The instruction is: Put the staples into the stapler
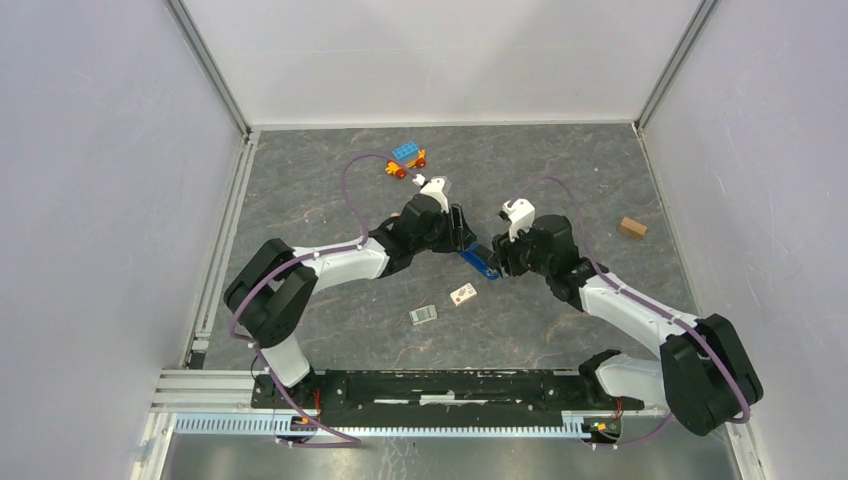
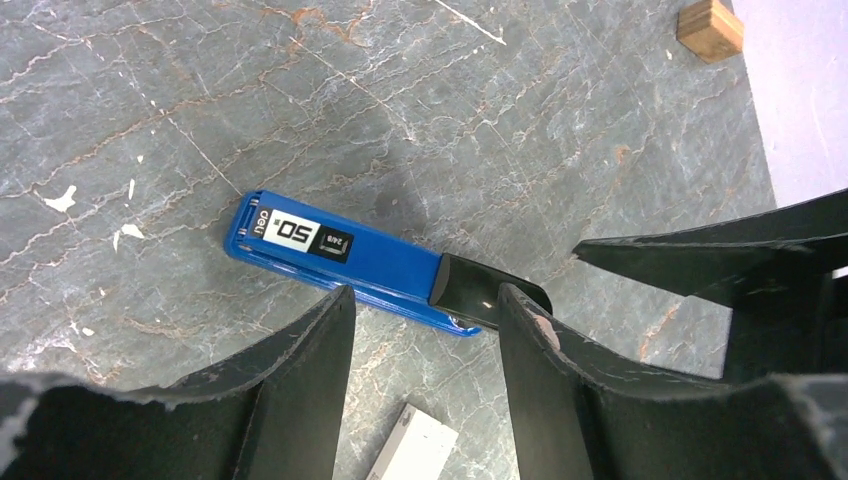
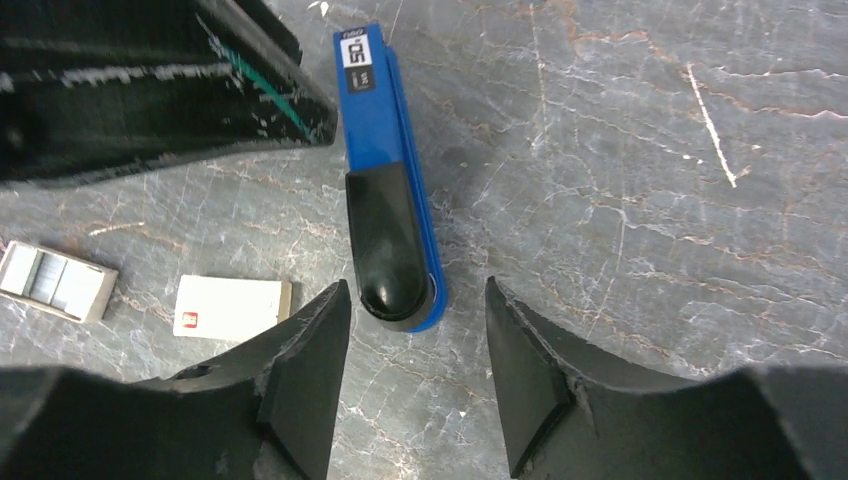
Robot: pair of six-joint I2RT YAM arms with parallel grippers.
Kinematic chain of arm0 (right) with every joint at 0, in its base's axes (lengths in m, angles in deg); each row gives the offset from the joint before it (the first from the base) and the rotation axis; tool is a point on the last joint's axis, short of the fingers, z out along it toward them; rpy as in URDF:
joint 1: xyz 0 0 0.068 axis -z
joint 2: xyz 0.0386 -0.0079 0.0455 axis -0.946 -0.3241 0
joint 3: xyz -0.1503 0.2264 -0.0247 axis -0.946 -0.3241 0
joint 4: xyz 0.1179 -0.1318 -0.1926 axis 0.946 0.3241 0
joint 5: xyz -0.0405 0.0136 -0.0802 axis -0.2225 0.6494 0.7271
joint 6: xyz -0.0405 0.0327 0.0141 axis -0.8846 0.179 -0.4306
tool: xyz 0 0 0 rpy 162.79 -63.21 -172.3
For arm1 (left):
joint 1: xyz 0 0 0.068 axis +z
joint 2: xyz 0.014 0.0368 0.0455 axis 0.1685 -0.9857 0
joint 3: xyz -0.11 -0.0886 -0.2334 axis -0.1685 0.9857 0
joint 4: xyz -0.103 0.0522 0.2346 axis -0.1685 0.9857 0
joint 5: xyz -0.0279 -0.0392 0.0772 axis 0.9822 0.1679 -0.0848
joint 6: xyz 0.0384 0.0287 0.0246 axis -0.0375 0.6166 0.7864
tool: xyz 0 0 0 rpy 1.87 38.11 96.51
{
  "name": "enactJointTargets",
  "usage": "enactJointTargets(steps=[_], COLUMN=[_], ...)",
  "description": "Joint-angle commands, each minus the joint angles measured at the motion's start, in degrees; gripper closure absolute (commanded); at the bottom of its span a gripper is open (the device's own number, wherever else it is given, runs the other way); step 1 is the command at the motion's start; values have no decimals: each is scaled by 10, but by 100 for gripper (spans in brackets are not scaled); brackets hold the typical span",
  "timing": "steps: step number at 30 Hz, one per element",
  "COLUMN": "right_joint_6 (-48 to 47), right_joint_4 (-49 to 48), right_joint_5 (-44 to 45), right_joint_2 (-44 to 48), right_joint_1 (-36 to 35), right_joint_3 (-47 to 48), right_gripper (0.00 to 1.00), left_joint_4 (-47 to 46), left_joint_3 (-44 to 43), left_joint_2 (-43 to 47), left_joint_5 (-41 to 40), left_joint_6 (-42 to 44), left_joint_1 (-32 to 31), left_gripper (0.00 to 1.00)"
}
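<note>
Loading is not yet begun: your stapler (image 2: 350, 262) lies closed on the table (image 1: 560, 180) between left gripper (image 2: 425, 300) and right gripper (image 3: 417, 290), both parted, holding nothing; staples (image 3: 55, 282) sit boxed nearby.

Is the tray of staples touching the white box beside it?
Apart. The right wrist view shows bare table between the staple tray and the white box.

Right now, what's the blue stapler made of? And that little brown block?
The stapler looks like smooth blue plastic, evenly coloured, with a glossy black end that catches light, probably plastic too. The block looks like bare wood: tan and matte.
</note>
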Motion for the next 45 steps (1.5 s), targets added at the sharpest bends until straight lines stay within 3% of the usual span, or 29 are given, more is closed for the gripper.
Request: enactJointTargets(steps=[1, 6, 17, 32, 37, 45], right_joint_6=[24, 26, 56, 97, 81, 67], right_joint_4=[26, 28, 0, -62, 12, 109], right_joint_5=[10, 10, 16, 32, 60, 61], right_joint_2=[-2, -25, -66, -64, -32, 18], right_joint_1=[11, 16, 17, 17, 19, 20], right_joint_3=[40, 49, -23, -114, -28, 70], right_gripper=[43, 60, 70, 68, 63, 52], left_joint_4=[10, 18, 14, 11, 68, 201], left_joint_3=[-26, -35, -38, -38, -72, -100], left_joint_2=[-21, -44, -97, -118, -70, 64], left_joint_5=[-5, 10, 25, 30, 10, -55], left_joint_6=[32, 35, 47, 45, 64, 90], left_joint_1=[2, 3, 2, 1, 2, 22], left_gripper=[40, 42, 52, 54, 50, 35])
